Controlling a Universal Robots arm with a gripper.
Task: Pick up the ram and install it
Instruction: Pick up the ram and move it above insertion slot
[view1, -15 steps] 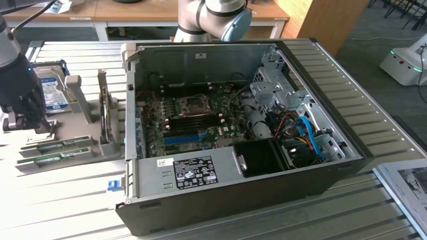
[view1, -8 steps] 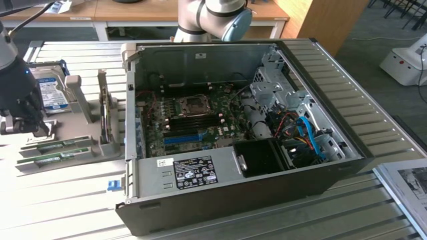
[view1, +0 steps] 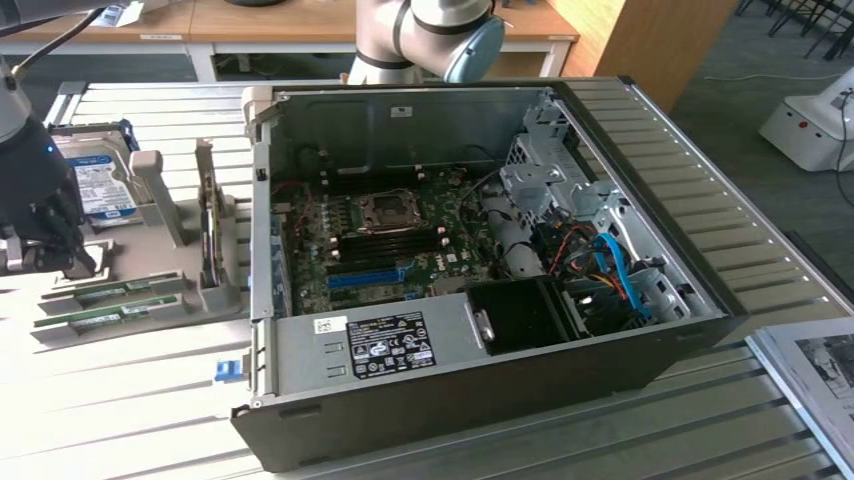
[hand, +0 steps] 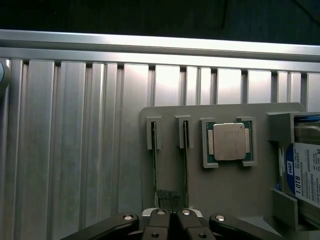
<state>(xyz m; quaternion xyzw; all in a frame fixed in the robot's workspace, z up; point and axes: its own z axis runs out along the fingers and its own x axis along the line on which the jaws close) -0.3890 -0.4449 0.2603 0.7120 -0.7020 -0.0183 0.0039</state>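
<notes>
Arm (view1: 400, 30): silver-grey, rounded tubular joint housings.
Joint cap (view1: 475, 50): round, pale blue, set on the end of a housing.
Gripper (hand: 173, 214): black, with linked bar-shaped fingers.
Pivot pins (hand: 128, 217): four bright silver round heads across the finger links.
Cable (view1: 60, 25): thin, black.
Indicator light (view1: 51, 150): small blue spot on the gripper body.

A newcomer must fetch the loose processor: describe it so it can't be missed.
On the slatted table lies a grey holder plate. In its square recess, between the two edge-on ram sticks and the hard drive, sits the processor: square, silver-lidded, lying flat.
</notes>
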